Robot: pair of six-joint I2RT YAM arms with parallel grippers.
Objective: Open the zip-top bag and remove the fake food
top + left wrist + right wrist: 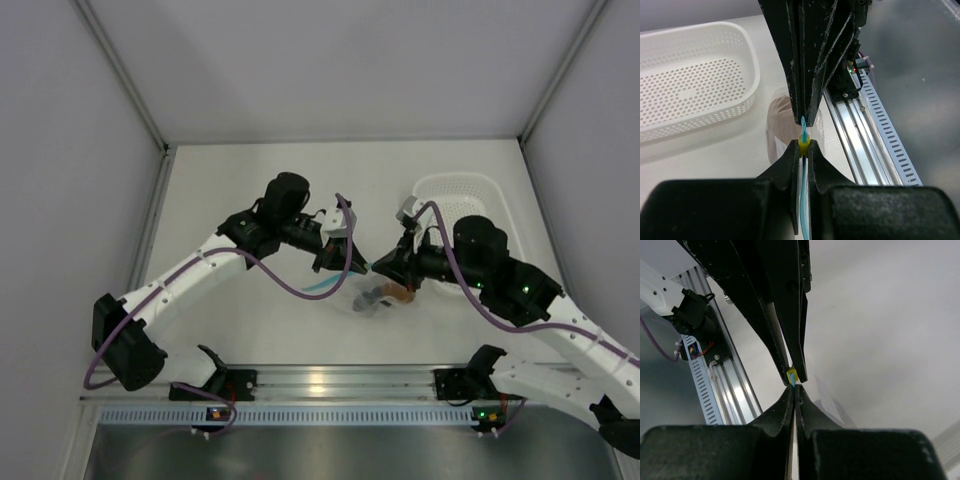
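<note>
Over the white tabletop (240,170), left jaws and right jaws pinch the small clear crinkly zip-top bag (358,300) by its blue strip (803,195); opening step. Next, I'd say: pull apart.

Bag (360,300) near the middle of the table (250,180), a little toward the front edge. Slung between the left gripper (346,266) on its left and the right gripper (379,268) on its right. Clamped onto the bag's top edge from opposite sides, tip facing tip, nearly touching. Toy food (388,294) inside the bag, low down, under the right gripper. Basket (460,178) behind and to the right, toward the table's back-right corner, apart from the bag. Rail (320,380) along the front edge, in front of the bag.
</note>
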